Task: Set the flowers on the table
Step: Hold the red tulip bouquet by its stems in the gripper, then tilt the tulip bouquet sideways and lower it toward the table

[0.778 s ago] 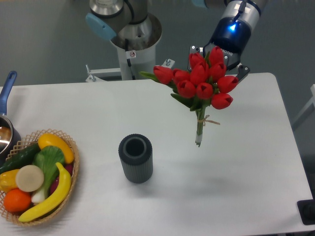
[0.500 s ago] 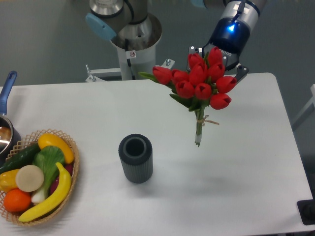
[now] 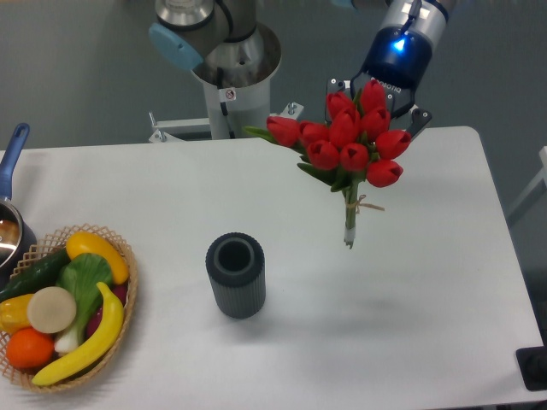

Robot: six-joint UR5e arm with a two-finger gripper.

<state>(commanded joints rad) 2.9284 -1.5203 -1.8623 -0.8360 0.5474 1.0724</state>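
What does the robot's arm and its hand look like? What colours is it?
The arm is made of shiny silver tubes with light blue caps at the joints. Its base column carries a small white sticker with red on it. Near the gripper a ring glows bright blue above a black wrist, and the fingers are grey and black.

Silver-grey arm [image 3: 224,34], light-blue joint caps, small warning sticker on base column. Black wrist with glowing blue ring, white lettering; dark gripper [image 3: 376,96], 2 fingers.
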